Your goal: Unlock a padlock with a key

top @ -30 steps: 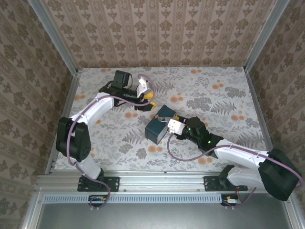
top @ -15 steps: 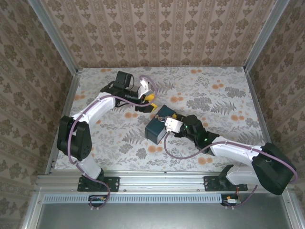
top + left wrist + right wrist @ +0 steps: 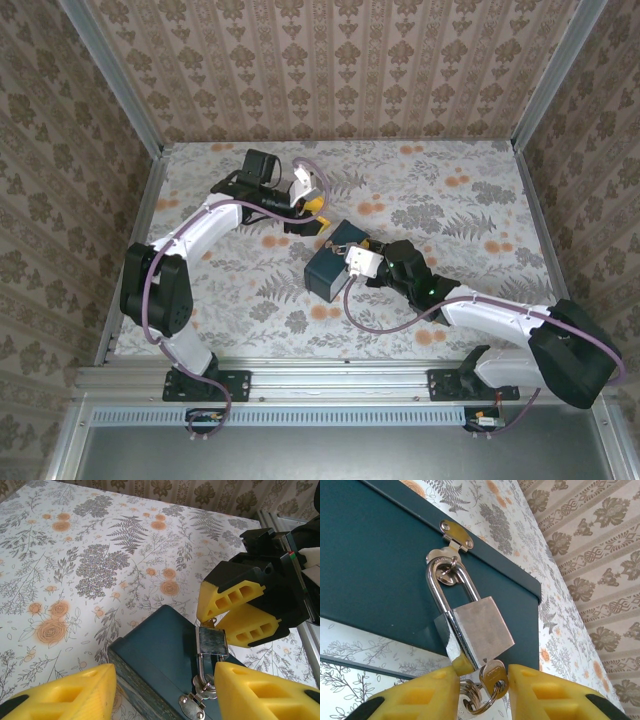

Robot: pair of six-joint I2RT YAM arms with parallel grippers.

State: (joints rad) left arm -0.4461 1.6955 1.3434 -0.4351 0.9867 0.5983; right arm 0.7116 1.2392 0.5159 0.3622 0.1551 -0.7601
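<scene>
The right gripper [image 3: 482, 677] flanks the key [image 3: 494, 672] at six o'clock of the padlock [image 3: 480, 627], likely to turn it, whether clamped I cannot tell; the left gripper [image 3: 165, 680], spread wide, hovers by the box [image 3: 150, 650]

right hand [image 3: 482, 679] closer to the padlock [image 3: 481, 626], narrower gap

1 padlock [image 3: 480, 625], 1 key [image 3: 493, 676], 1 dark teal box [image 3: 375, 555]

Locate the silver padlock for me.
Right wrist view: the square silver padlock hangs from the hasp of the dark teal box, its keyed bottom between fingers of the right claw.
</scene>
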